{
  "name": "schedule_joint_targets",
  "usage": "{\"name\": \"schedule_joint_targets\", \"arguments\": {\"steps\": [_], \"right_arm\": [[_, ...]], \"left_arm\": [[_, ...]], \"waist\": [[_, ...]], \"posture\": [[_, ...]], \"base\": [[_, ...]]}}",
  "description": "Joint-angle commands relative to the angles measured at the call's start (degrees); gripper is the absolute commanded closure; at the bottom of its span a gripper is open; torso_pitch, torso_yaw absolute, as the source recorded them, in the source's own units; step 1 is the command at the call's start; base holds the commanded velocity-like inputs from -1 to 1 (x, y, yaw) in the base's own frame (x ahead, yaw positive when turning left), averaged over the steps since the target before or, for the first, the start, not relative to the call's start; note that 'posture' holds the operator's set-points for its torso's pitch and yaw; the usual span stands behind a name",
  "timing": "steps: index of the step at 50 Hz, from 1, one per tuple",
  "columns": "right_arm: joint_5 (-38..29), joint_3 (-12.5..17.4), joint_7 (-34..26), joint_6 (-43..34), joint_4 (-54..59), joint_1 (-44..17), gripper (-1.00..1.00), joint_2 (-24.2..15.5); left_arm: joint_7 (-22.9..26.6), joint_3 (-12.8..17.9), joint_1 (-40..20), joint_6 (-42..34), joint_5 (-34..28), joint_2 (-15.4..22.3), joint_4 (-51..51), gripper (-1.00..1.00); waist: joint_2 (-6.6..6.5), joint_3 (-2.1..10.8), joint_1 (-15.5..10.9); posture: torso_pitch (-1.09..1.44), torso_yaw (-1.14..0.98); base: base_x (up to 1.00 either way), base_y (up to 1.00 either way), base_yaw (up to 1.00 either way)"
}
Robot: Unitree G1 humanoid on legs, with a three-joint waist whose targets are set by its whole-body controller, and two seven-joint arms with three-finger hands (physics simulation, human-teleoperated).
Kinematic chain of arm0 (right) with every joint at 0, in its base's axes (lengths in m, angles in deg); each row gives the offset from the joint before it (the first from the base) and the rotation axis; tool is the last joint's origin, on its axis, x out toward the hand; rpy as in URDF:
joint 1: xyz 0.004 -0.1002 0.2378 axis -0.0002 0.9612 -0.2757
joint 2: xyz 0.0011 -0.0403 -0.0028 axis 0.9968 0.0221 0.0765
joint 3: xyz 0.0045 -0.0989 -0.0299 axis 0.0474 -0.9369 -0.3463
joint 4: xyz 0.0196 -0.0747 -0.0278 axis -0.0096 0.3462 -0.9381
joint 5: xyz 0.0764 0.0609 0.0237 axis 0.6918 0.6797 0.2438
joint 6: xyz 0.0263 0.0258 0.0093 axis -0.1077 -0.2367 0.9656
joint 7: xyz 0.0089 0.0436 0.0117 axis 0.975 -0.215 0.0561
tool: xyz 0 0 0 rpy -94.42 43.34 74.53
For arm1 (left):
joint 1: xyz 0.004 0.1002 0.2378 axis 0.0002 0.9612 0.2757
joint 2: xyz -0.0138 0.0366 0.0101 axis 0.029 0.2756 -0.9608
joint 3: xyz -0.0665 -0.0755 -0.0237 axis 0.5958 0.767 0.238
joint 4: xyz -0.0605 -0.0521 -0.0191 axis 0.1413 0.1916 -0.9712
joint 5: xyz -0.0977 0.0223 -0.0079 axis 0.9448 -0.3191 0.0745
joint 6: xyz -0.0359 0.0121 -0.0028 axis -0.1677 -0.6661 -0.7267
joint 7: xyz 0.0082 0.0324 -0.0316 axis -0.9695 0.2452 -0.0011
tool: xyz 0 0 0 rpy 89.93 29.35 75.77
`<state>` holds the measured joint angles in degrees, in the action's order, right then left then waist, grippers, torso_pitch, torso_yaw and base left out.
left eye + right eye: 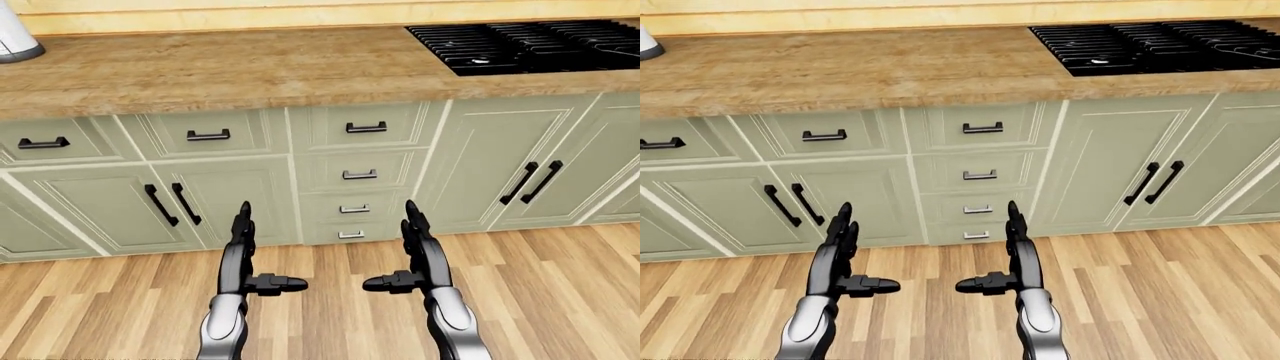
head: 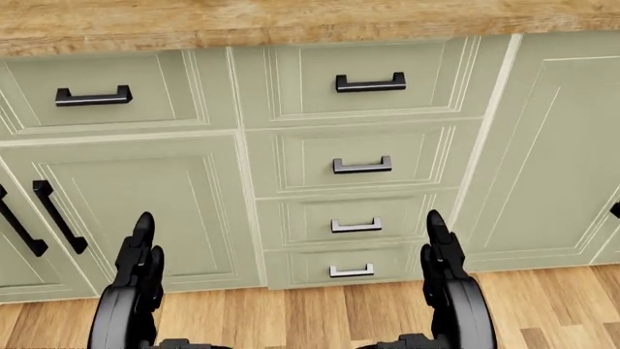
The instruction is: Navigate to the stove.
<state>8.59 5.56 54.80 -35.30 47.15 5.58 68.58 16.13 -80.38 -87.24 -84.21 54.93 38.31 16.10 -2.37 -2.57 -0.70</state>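
Though hidden overhead, stove (image 1: 535, 45) top-right.

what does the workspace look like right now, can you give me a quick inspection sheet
surface: wooden counter running across the top of the left-eye view
job's things: black stove set into the counter at top right, off to the robot's right
clutter: base of a white thing on the counter at top left, cut off by the edge
grippers: left robot hand and right robot hand both open, empty, held over the floor
cables: nothing seen
surroundings: pale green cabinets, a stack of drawers straight ahead, wood floor
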Motion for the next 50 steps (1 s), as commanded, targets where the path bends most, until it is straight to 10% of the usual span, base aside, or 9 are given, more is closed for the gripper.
{"name": "schedule_joint_targets", "arguments": {"steps": [1, 9, 13, 15, 30, 31, 38, 42, 50], "right_arm": [[0.0, 0.0, 0.0, 1.7, -2.3, -0.9, -1.00, 0.0], [0.0, 0.0, 0.0, 1.9, -1.9, -1.1, -1.00, 0.0], [0.0, 0.0, -0.1, 1.9, -2.0, -1.0, -1.00, 0.0], [0.0, 0.0, -0.1, 1.9, -2.0, -1.0, -1.00, 0.0], [0.0, 0.1, -0.1, 2.2, -1.4, -1.2, -1.00, 0.0], [0.0, 0.1, 0.0, 2.2, -1.4, -1.2, -1.00, 0.0], [0.0, 0.1, 0.0, 2.3, -1.4, -1.2, -1.00, 0.0], [0.0, 0.1, 0.0, 2.2, -1.4, -1.2, -1.00, 0.0], [0.0, 0.1, 0.0, 2.3, -1.4, -1.2, -1.00, 0.0]], "left_arm": [[0.0, 0.0, -0.9, 1.5, 0.1, 0.2, 2.0, -1.00], [0.0, 0.0, -0.9, 1.5, 0.1, 0.2, 2.0, -1.00], [0.0, 0.0, -0.9, 1.5, 0.1, 0.2, 2.0, -1.00], [0.0, 0.0, -0.9, 1.5, 0.1, 0.2, 2.0, -1.00], [0.0, 0.0, -0.9, 1.5, 0.1, 0.2, 2.0, -1.00], [0.0, 0.0, -0.9, 1.5, 0.1, 0.2, 2.0, -1.00], [0.0, 0.0, -0.9, 1.6, 0.1, 0.2, 2.0, -1.00], [0.0, 0.0, -0.9, 1.5, 0.1, 0.2, 2.0, -1.00], [0.0, 0.0, -0.9, 1.6, 0.1, 0.2, 2.0, -1.00]], "waist": [[-0.16, 0.76, 0.0], [-0.85, 1.99, -0.6], [2.84, 1.27, -0.7], [8.49, 2.82, 0.1], [-3.43, 1.68, -0.6], [-0.36, 0.73, -1.3], [0.66, 1.38, -0.8], [8.45, 2.88, 0.0], [2.27, 0.90, 0.2]], "posture": [[0.00, 0.00], [0.00, 0.00], [0.00, 0.00], [0.00, 0.00], [0.00, 0.00], [0.00, 0.00], [0.00, 0.00], [0.00, 0.00], [0.00, 0.00]], "base": [[0.00, -0.50, 0.00], [0.00, -0.49, 0.00], [0.00, -0.48, 0.00], [0.00, -0.49, 0.00], [0.00, -0.49, 0.00], [0.00, -0.48, 0.00], [0.00, -0.49, 0.00], [0.00, -0.49, 0.00], [0.00, -0.49, 0.00]]}}
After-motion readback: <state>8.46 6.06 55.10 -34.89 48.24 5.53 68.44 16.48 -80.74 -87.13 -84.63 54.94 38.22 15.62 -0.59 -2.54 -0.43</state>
